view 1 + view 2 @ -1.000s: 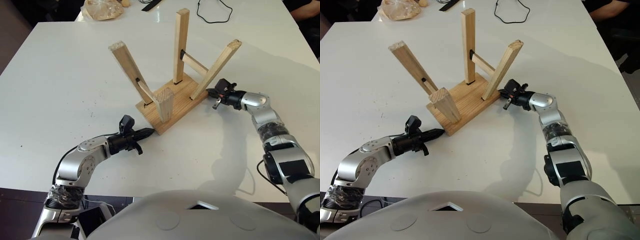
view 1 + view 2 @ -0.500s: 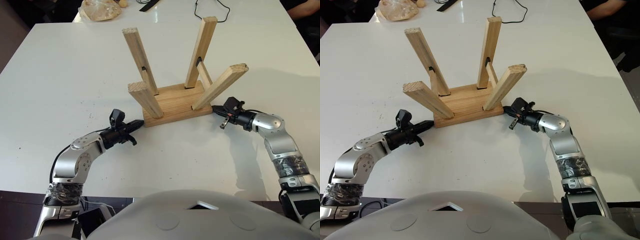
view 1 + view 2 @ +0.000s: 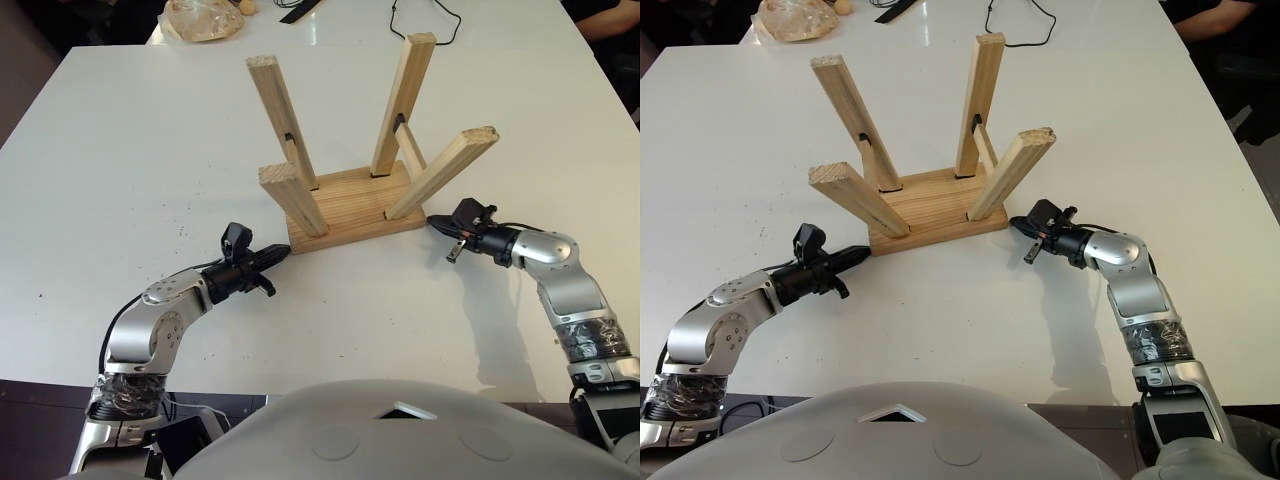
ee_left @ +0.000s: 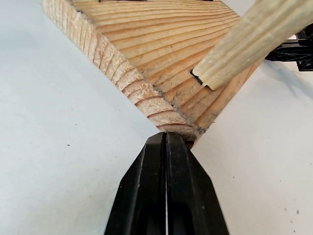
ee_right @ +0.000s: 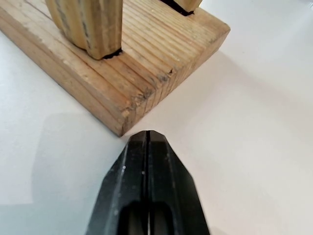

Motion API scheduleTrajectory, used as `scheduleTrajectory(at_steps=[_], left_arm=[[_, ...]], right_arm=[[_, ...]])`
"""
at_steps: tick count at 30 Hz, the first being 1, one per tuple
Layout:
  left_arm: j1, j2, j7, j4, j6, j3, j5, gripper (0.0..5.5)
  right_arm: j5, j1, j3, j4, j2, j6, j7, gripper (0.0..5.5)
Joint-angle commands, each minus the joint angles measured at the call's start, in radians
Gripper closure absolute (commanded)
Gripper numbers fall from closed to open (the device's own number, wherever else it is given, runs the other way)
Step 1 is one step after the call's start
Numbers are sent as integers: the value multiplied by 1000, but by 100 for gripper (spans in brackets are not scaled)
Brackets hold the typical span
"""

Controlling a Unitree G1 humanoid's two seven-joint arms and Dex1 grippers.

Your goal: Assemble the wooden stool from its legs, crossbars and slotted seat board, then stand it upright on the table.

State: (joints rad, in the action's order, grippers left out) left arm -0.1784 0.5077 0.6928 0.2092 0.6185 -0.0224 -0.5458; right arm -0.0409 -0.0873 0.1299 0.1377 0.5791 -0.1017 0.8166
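Head view: The stool [image 3: 350, 190] is found upside down at frame centre, its seat [image 3: 355, 205] lying flat on the white table [image 3: 120, 150]. Four legs are seated in the board and splay upward: two at the rear [image 3: 280, 120] [image 3: 402, 100] and two at the front [image 3: 292, 198] [image 3: 445, 172]. A crossbar [image 3: 407, 148] is seen between the two right-hand legs. The left gripper [image 3: 283, 253] is placed low at the seat's lower left corner, with its fingers pressed together on nothing. The right gripper [image 3: 432, 221] is placed at the seat's lower right corner, beneath the front right leg, likewise clenched and empty. A bag [image 3: 205, 18] is noted at the upper left edge of the table, and a black cable [image 3: 420, 20] at the top edge.

Left wrist view: The left gripper [image 4: 166, 139] is shown with both fingers pressed flush, nothing between them. Its tip is set at a corner of the seat [image 4: 161, 58]; contact cannot be confirmed. One leg [image 4: 249, 41] is seen rising from the board, and the other arm's gripper [image 4: 293, 49] is visible beyond it.

Right wrist view: The right gripper [image 5: 147, 134] is shown clenched and empty, its tip just beside a corner of the seat [image 5: 156, 54], low over the table. A leg [image 5: 90, 22] is seen socketed into the board near that corner.
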Motion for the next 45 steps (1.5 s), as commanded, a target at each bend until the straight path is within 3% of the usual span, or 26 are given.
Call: scheduleTrajectory(at_steps=[1, 19, 28, 35, 40, 45], left_arm=[[0, -1, -8, -18, 19, 21, 23, 549], [31, -20, -7, -3, 8, 65, 44, 549], [-127, 76, 50, 227, 34, 105, 30, 549], [-275, 195, 111, 449, 85, -31, -97, 549], [-202, 208, 85, 538, 162, -143, -255, 549], [-147, 220, 56, 586, 218, -173, -334, 549]], right_arm=[[17, -20, 14, 35, 1, 10, 2, 550], [-19, -3, 51, -45, -24, 3, 49, 550], [-138, 261, 12, -388, 75, -115, 111, 550], [-300, 467, -130, -659, 194, -205, 174, 550], [-404, 481, -223, -773, 241, -259, 201, 550], [-438, 444, -259, -813, 265, -278, 198, 550]])
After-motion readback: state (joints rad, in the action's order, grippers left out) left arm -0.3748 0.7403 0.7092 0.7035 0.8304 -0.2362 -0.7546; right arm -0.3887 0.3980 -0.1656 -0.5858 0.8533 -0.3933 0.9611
